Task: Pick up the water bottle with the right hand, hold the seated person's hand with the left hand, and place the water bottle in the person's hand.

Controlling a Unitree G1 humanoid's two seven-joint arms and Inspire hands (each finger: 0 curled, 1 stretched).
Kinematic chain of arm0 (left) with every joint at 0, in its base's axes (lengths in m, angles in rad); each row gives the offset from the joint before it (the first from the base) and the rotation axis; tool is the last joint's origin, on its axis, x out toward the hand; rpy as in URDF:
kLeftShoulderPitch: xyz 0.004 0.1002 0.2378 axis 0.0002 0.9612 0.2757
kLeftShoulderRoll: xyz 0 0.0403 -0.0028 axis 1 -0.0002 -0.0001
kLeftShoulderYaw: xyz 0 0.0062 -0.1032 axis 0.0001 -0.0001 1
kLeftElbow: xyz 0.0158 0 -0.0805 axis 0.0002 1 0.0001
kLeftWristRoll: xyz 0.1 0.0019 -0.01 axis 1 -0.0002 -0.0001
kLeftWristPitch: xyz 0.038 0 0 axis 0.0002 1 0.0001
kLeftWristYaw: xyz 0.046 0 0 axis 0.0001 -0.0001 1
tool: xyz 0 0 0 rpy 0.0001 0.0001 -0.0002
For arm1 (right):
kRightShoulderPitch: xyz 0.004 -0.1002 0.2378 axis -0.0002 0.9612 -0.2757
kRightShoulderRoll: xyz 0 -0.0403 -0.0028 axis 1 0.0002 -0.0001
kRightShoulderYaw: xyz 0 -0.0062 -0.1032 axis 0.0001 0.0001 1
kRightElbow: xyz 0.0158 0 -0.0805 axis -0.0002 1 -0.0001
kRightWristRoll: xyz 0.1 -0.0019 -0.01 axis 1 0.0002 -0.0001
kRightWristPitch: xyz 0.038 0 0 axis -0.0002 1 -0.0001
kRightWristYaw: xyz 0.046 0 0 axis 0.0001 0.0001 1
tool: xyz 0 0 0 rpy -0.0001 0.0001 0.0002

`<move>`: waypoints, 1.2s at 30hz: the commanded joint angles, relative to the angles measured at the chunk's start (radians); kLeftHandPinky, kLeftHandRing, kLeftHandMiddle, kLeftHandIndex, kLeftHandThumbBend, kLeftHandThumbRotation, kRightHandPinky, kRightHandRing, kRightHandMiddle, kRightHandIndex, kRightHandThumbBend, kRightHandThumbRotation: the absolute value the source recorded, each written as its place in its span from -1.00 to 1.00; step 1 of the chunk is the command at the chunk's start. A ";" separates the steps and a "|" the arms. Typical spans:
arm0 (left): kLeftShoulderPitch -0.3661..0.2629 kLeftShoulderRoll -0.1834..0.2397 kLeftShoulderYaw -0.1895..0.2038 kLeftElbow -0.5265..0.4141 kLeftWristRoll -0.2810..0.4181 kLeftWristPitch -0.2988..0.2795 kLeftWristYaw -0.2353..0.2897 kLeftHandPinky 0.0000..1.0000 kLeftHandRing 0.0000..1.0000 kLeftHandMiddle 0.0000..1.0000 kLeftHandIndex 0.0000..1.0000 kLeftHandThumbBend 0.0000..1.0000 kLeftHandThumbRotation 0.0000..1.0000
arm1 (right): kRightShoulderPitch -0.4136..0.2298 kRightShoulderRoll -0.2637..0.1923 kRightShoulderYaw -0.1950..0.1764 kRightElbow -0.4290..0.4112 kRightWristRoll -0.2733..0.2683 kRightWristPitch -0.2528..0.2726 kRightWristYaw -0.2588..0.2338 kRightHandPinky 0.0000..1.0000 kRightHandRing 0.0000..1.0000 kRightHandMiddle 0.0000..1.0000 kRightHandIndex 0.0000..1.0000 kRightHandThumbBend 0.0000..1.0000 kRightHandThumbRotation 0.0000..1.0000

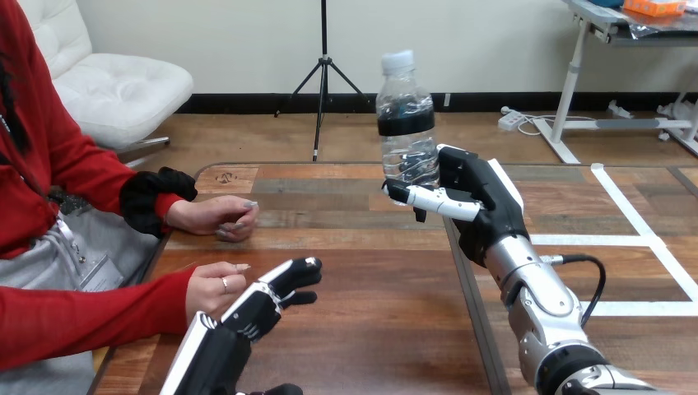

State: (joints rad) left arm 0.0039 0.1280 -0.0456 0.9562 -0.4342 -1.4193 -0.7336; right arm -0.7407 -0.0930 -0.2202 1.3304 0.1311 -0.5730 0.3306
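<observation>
Two hands over the wooden tabletop [374,329], right hand [476,197] clasping an upright clear plastic water bottle [406,123], left hand [251,311] loose-fingered, grasping nothing, the person's nearer hand [210,288] just beside it

readable text: none tbh | water bottle [405,123]: has a dark label band round its middle, but whatever's printed on it is way too small to make out | numbers, brands, signs: nothing legible on anything else either
</observation>
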 commanded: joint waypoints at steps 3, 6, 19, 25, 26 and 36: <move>-0.062 0.028 0.015 -0.037 0.043 -0.042 0.012 0.61 0.72 0.74 0.74 0.99 0.42 | 0.000 0.018 -0.042 -0.070 0.048 -0.054 0.040 -0.70 -0.61 -0.36 -0.21 0.84 -1.00; -0.063 0.035 0.014 -0.047 0.048 -0.033 0.015 0.63 0.73 0.74 0.75 1.00 0.39 | 0.011 0.021 -0.046 -0.074 0.052 -0.063 0.045 -0.70 -0.61 -0.36 -0.20 0.85 -1.00; -0.081 0.054 0.065 -0.055 0.141 -0.018 0.092 0.71 0.79 0.81 0.79 1.00 0.26 | 0.055 0.030 -0.073 -0.084 0.083 -0.092 0.097 -0.69 -0.59 -0.35 -0.19 0.86 -1.00; -0.084 0.052 0.099 -0.066 0.204 -0.007 0.156 0.73 0.83 0.84 0.81 1.00 0.24 | 0.075 0.029 -0.078 -0.083 0.084 -0.105 0.103 -0.68 -0.59 -0.35 -0.19 0.85 -1.00; -0.084 0.052 0.103 -0.070 0.213 -0.002 0.165 0.74 0.83 0.85 0.81 1.00 0.23 | 0.077 0.029 -0.078 -0.083 0.083 -0.107 0.103 -0.68 -0.59 -0.35 -0.19 0.85 -1.00; -0.117 0.080 0.186 -0.087 0.401 -0.022 0.281 0.82 0.86 0.88 0.86 1.00 0.19 | 0.105 0.028 -0.073 -0.085 0.067 -0.138 0.082 -0.69 -0.60 -0.36 -0.20 0.86 -1.00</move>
State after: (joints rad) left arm -0.0276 0.1769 0.0905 0.9120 -0.1090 -1.4239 -0.4998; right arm -0.5975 -0.0685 -0.2829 1.3036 0.1921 -0.6593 0.4204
